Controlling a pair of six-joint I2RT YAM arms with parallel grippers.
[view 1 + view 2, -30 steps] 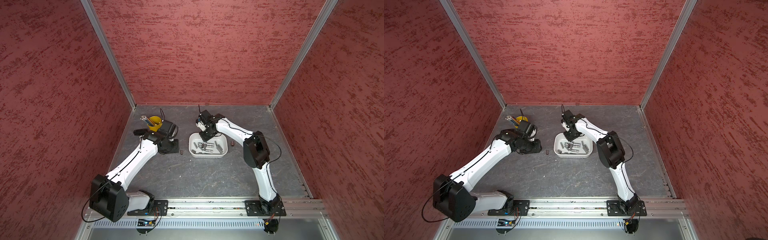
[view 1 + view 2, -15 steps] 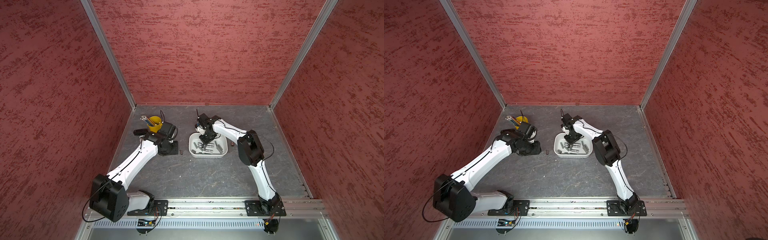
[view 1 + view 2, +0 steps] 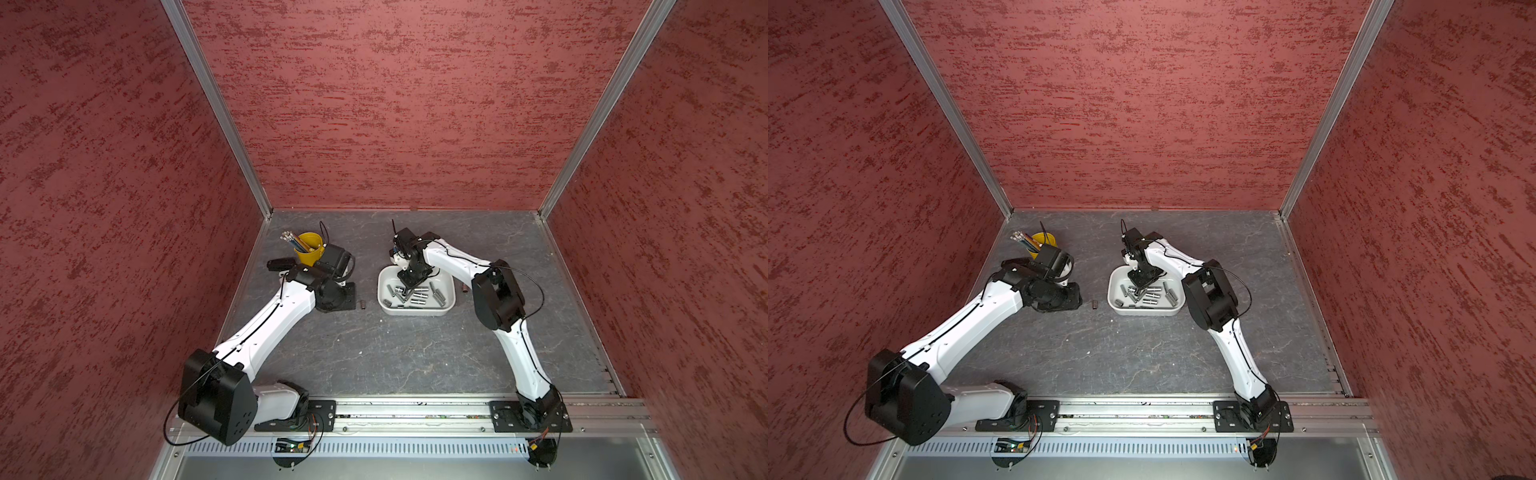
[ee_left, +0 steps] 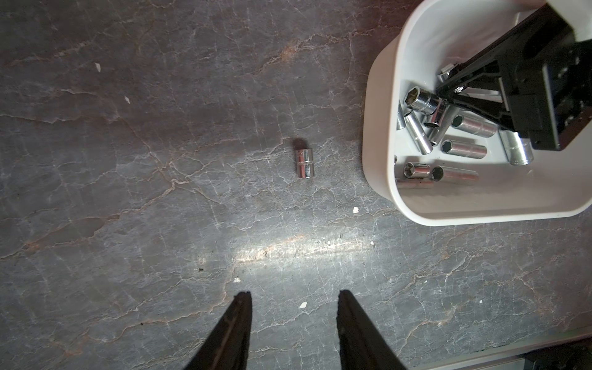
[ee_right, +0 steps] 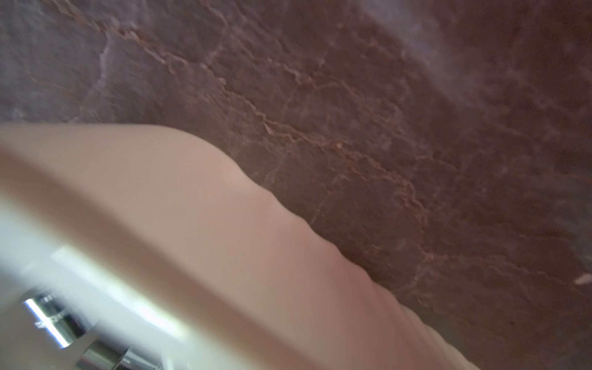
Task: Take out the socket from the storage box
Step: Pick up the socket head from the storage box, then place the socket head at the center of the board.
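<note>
The left gripper [image 4: 293, 293] is held half open and empty near a loose socket [image 4: 304, 163] left of the storage box [image 4: 381, 134], inside whose far left end the right gripper [image 4: 445, 93] is set, jaws narrow, over the sockets [image 4: 464, 149] directly beneath, though no grip can be told.

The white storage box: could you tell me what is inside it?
Loose chrome sockets lie in the storage box, the right gripper down among them; its black body hides part of the floor.
</note>
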